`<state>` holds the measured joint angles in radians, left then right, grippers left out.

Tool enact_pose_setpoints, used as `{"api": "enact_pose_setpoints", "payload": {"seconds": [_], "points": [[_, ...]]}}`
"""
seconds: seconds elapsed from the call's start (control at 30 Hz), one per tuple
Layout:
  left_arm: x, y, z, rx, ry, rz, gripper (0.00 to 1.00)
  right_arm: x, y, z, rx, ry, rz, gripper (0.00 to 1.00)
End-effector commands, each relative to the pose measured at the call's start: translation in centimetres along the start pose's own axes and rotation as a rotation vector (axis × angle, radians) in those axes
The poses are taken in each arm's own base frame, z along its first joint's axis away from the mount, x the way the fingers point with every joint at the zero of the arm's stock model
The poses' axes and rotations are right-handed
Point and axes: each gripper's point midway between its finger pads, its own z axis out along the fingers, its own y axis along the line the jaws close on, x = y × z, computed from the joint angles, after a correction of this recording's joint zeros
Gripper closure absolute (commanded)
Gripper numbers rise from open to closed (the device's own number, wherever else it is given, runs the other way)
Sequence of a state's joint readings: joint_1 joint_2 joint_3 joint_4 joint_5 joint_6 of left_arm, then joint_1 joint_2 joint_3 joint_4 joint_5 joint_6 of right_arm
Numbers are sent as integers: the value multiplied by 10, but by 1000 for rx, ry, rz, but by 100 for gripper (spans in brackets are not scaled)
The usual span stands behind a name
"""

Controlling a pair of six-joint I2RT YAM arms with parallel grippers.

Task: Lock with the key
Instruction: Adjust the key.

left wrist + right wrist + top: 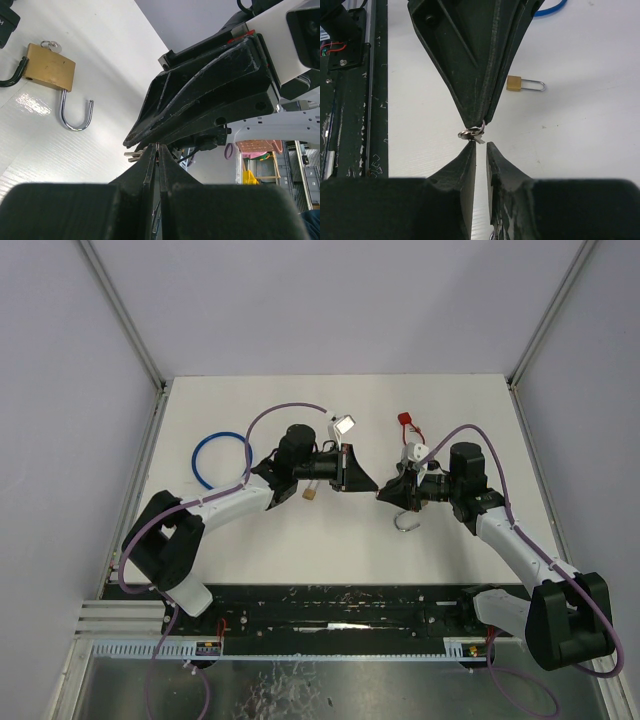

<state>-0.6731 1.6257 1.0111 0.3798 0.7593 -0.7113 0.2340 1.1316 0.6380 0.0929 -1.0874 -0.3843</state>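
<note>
1. A blue cable loop (220, 461) is seen at the left of the table (470, 410) in the top view. A red tag (405, 420) and a small silver piece (345, 424) are seen above centre.
2. A brass padlock (514, 83) is laid right of centre in the right wrist view. A second padlock (49, 66), its shackle swung open, is seen at the upper left of the left wrist view.
3. The key (471, 134) is found mid-frame in the right wrist view, pinched at the tip of the left gripper (479, 121), whose fingers are clenched on it.
4. The right gripper (480, 146) is pointed at it tip to tip from the bottom of the frame. Its fingers are slightly parted, and nothing is grasped between them.
5. Both arms are stretched inward, and their tips are brought together over mid-table.
</note>
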Motion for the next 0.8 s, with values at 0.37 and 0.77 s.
{"api": "enact_pose_setpoints", "payload": {"seconds": [0.37,0.77], "points": [[-22,-24,0,82,-53,59,100,-23,-3,3,-3,-47,-51,80],[-21,-27,-1,100,-59,48,100,-31,-5,4,15,-87,-11,77]]}}
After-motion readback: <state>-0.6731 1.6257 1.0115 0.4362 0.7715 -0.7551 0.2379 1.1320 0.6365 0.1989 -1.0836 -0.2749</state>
